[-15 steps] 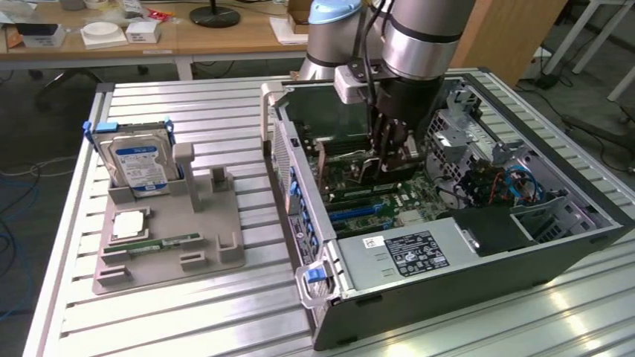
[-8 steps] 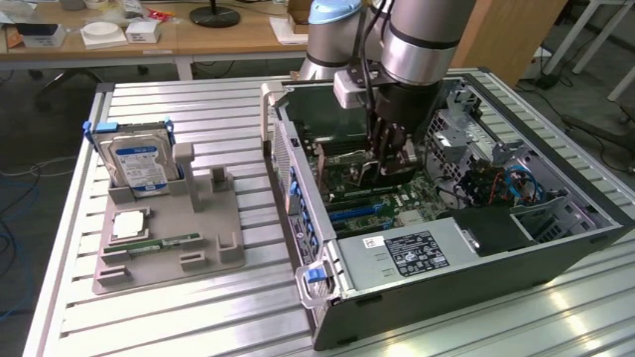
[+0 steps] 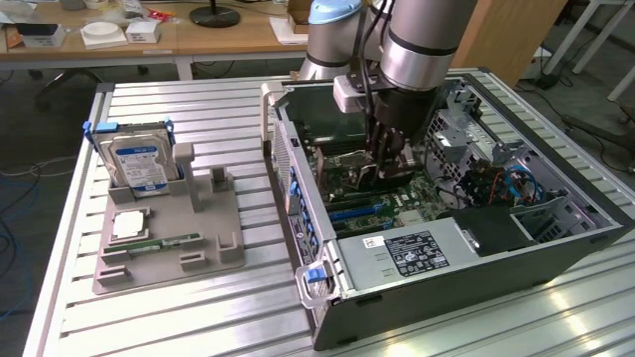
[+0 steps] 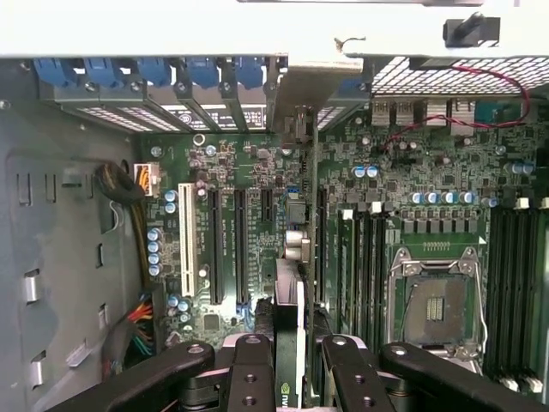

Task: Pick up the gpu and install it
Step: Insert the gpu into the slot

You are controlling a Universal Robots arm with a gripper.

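The gpu point(image 4: 290, 300) is a thin dark card seen edge-on in the wrist view, standing over the motherboard point(image 4: 249, 172) between the black expansion slots point(image 4: 238, 249) and the memory slots. Its silvery end bracket point(image 4: 300, 94) reaches toward the case's rear slot openings. My gripper point(image 4: 292, 378) is shut on the card, one black finger point(image 4: 250, 369) on each side. In the exterior view the gripper point(image 3: 385, 165) hangs inside the open computer case point(image 3: 447, 275), low over the motherboard point(image 3: 397, 201), with the dark card point(image 3: 393, 175) between its fingers.
Left of the case a grey holder point(image 3: 213, 245) carries a silver hard drive point(image 3: 142, 165), a small square chip point(image 3: 131, 223) and a green memory stick point(image 3: 163, 242). The CPU socket point(image 4: 437, 309), cable bundles point(image 4: 129, 184) and the drive cage point(image 3: 486, 160) crowd the case's inside.
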